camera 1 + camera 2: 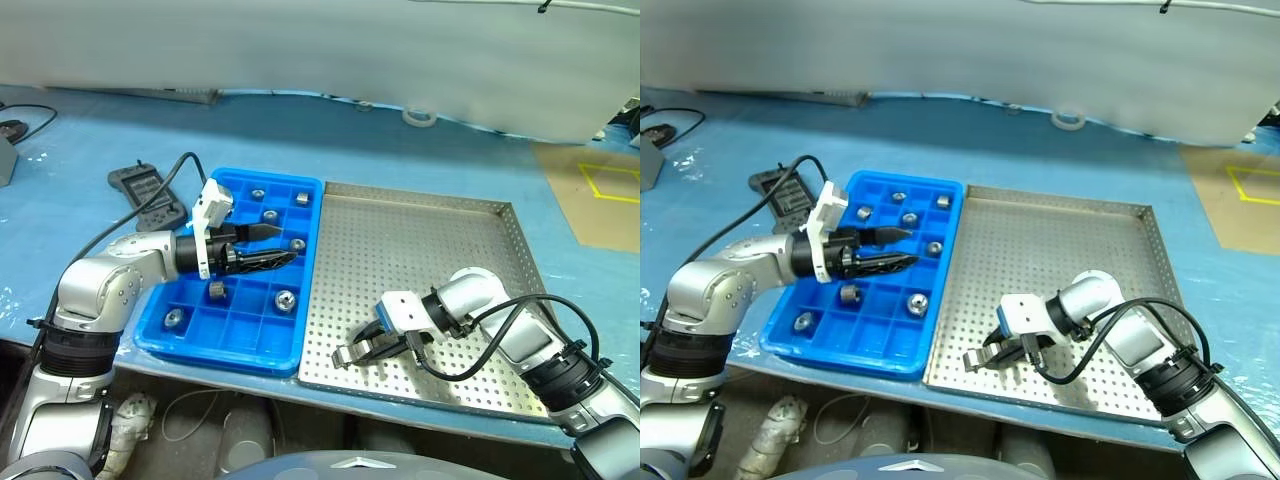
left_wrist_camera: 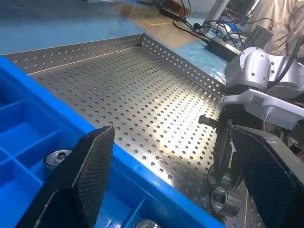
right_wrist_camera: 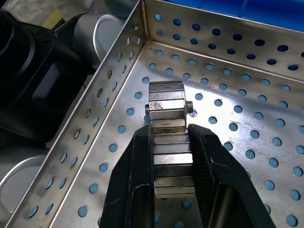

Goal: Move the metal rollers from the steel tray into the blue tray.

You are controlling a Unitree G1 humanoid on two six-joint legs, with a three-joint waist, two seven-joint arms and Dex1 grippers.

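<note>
right gripper (image 3: 171,142) sits low in near-left corner of steel tray (image 1: 420,230), fingers clamped on sides of a metal roller (image 3: 167,102), which rests on the perforated floor close to the rim. left gripper (image 1: 268,245) hovers over blue tray (image 1: 170,340), fingers wide apart, nothing btwn them, pointing toward steel tray. approx eight other rollers (image 1: 285,299) lie in separate compartments of blue tray. blue tray sits just left of steel tray, edges touching. dark controller (image 1: 148,190) on the table left of blue tray.
</note>
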